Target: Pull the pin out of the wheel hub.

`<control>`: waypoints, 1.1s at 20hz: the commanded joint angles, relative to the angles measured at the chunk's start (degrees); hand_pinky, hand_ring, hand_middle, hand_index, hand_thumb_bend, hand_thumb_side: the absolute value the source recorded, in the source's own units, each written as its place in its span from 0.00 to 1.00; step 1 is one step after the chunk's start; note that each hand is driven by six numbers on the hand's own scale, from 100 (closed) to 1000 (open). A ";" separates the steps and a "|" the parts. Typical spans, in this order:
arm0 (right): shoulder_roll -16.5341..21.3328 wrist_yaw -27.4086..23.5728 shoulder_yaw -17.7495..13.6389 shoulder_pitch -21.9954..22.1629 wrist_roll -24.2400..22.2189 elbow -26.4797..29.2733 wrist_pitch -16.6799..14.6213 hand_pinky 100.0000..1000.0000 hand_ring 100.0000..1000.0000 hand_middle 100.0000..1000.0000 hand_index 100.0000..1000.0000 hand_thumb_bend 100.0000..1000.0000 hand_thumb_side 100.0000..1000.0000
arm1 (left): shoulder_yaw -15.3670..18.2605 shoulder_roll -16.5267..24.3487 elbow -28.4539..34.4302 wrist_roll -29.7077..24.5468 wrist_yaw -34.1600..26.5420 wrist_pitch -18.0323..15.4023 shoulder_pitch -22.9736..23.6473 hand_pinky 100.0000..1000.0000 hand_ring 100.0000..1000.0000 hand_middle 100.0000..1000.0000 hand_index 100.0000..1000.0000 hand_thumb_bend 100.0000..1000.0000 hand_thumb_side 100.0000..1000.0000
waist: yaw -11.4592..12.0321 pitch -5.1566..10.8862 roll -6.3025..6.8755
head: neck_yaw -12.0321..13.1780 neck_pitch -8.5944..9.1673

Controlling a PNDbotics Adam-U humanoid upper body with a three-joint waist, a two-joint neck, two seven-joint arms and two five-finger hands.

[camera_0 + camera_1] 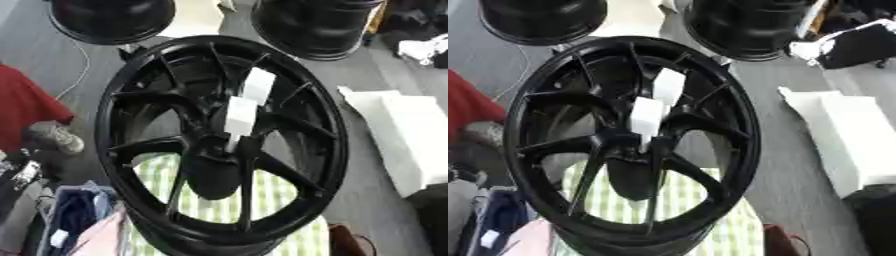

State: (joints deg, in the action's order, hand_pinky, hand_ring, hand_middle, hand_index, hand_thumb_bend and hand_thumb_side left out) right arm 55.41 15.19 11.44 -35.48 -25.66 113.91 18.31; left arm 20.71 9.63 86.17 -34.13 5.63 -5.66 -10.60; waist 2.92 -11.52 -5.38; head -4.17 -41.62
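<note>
The left eye view shows a big black wheel (219,145) with thin spokes, lying face up in the middle of the picture; its rim (337,135) runs almost from the top to the bottom edge. At the centre is the hub (214,150), dark and blurred; from it a pale, thin thing (233,142), probably the pin, rises a little toward the top, and just above it are two white blocks (241,115), one beyond the other, lying along a spoke; whether they are joined to the pin I cannot tell. Under the wheel lies a cloth with green and white checks (271,200), seen through the gaps between the spokes.

Of the robot hands only the right one can be seen, at the upper right of the right eye view; if they are open or closed cannot be said.

Behind the wheel stand two more black wheels, one at the upper left (109,20) and one at the upper right (315,25); to the right on the grey floor is a white box (394,135); at the left edge is a piece of red clothing (26,107) with a pale shoe (66,140) just below it; in the lower left corner are blue and pink things (83,220) that I cannot make out.
</note>
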 commanded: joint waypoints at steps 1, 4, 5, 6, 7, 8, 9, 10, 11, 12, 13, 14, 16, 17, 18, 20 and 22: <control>-0.50 1.19 0.65 -2.06 -1.70 0.44 0.86 0.60 0.73 0.90 0.93 0.23 0.25 | -0.27 0.69 0.45 -0.42 0.08 -0.16 -0.37 0.54 0.57 0.50 0.81 0.00 0.59 | 0.12 1.21 0.34 | -0.56 0.38; -2.49 2.04 1.94 -4.05 -2.87 -0.94 0.94 0.60 0.73 0.90 0.93 0.23 0.24 | -0.54 0.47 0.24 -0.79 0.18 -0.21 -0.35 0.54 0.57 0.50 0.81 0.00 0.59 | 0.36 1.26 0.49 | -0.96 0.24; -3.09 2.30 2.33 -4.63 -3.17 -1.45 0.82 0.60 0.73 0.90 0.93 0.23 0.24 | -0.63 0.42 0.17 -0.90 0.22 -0.26 -0.35 0.54 0.57 0.50 0.81 0.00 0.59 | 0.46 1.26 0.55 | -1.10 0.21; -3.65 2.54 2.70 -5.18 -3.48 -1.91 0.66 0.61 0.73 0.90 0.93 0.23 0.23 | -0.70 0.37 0.08 -0.99 0.24 -0.31 -0.36 0.54 0.57 0.50 0.81 0.00 0.59 | 0.58 1.26 0.61 | -1.25 0.17; -4.20 2.79 3.06 -5.71 -3.81 -2.35 0.50 0.61 0.73 0.90 0.93 0.23 0.23 | -0.74 0.34 -0.03 -1.06 0.27 -0.36 -0.36 0.54 0.57 0.50 0.81 0.00 0.59 | 0.70 1.26 0.66 | -1.37 0.13; -4.72 3.03 3.40 -6.23 -4.15 -2.76 0.31 0.61 0.73 0.90 0.93 0.23 0.23 | -0.77 0.29 -0.14 -1.11 0.29 -0.41 -0.37 0.54 0.57 0.50 0.81 0.00 0.59 | 0.82 1.26 0.72 | -1.49 0.10; -5.19 3.25 3.69 -6.69 -4.49 -3.16 0.14 0.61 0.74 0.90 0.93 0.23 0.22 | -0.79 0.26 -0.24 -1.16 0.31 -0.46 -0.38 0.54 0.57 0.50 0.81 0.00 0.59 | 0.92 1.27 0.76 | -1.58 0.08; -5.61 3.47 3.95 -7.10 -4.80 -3.54 -0.03 0.62 0.74 0.90 0.93 0.23 0.22 | -0.82 0.23 -0.35 -1.22 0.35 -0.51 -0.38 0.54 0.57 0.50 0.81 0.00 0.59 | 1.00 1.28 0.80 | -1.66 0.08; -6.01 3.67 4.19 -7.49 -5.11 -3.93 -0.18 0.62 0.74 0.90 0.93 0.23 0.22 | -0.85 0.20 -0.45 -1.28 0.38 -0.56 -0.37 0.54 0.57 0.50 0.81 0.00 0.59 | 1.07 1.30 0.83 | -1.70 0.10; -6.41 3.82 4.38 -7.83 -5.34 -4.29 -0.31 0.61 0.74 0.90 0.93 0.24 0.22 | -0.88 0.17 -0.54 -1.33 0.41 -0.60 -0.37 0.54 0.57 0.50 0.81 0.00 0.59 | 1.12 1.31 0.85 | -1.80 0.10; -6.83 3.89 4.58 -8.16 -5.50 -4.68 -0.40 0.61 0.74 0.90 0.93 0.24 0.22 | -0.92 0.14 -0.62 -1.39 0.44 -0.64 -0.37 0.54 0.57 0.50 0.81 0.00 0.59 | 1.17 1.33 0.87 | -1.93 0.10; -7.23 3.92 4.81 -8.47 -5.64 -5.07 -0.50 0.62 0.75 0.90 0.93 0.24 0.22 | -0.97 0.10 -0.70 -1.45 0.48 -0.67 -0.38 0.54 0.57 0.50 0.81 0.00 0.59 | 1.24 1.33 0.89 | -2.06 0.12; -7.95 3.84 5.29 -9.01 -5.93 -5.80 -0.68 0.62 0.75 0.90 0.93 0.25 0.22 | -1.07 0.02 -0.84 -1.60 0.57 -0.72 -0.41 0.54 0.57 0.50 0.81 0.00 0.59 | 1.40 1.35 0.93 | -2.29 0.11; -8.30 3.74 5.53 -9.27 -6.08 -6.11 -0.77 0.62 0.75 0.90 0.93 0.25 0.22 | -1.11 -0.02 -0.90 -1.69 0.61 -0.74 -0.42 0.54 0.57 0.50 0.81 0.00 0.59 | 1.48 1.35 0.94 | -2.38 0.08; -8.60 3.64 5.75 -9.51 -6.22 -6.36 -0.86 0.61 0.75 0.90 0.93 0.26 0.23 | -1.14 -0.05 -0.95 -1.77 0.65 -0.76 -0.44 0.54 0.57 0.50 0.81 0.00 0.59 | 1.56 1.35 0.96 | -2.48 0.07; -9.22 3.34 6.15 -9.98 -6.44 -6.78 -0.99 0.61 0.75 0.90 0.93 0.26 0.23 | -1.18 -0.09 -1.06 -1.87 0.70 -0.79 -0.48 0.54 0.57 0.50 0.81 0.00 0.59 | 1.68 1.35 0.99 | -2.61 0.01; -9.84 3.06 6.55 -10.37 -6.57 -7.33 -1.04 0.61 0.75 0.90 0.93 0.27 0.23 | -1.22 -0.15 -1.16 -1.95 0.75 -0.84 -0.52 0.54 0.57 0.50 0.81 0.00 0.59 | 1.80 1.36 1.04 | -2.73 -0.06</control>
State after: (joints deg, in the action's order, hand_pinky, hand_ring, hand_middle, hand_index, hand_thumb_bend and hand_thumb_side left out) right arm 44.94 18.44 18.38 -44.85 -32.03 106.75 17.40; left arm 19.63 9.05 84.41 -35.88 6.25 -6.39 -10.62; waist 4.71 -11.50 -4.71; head -6.69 -41.68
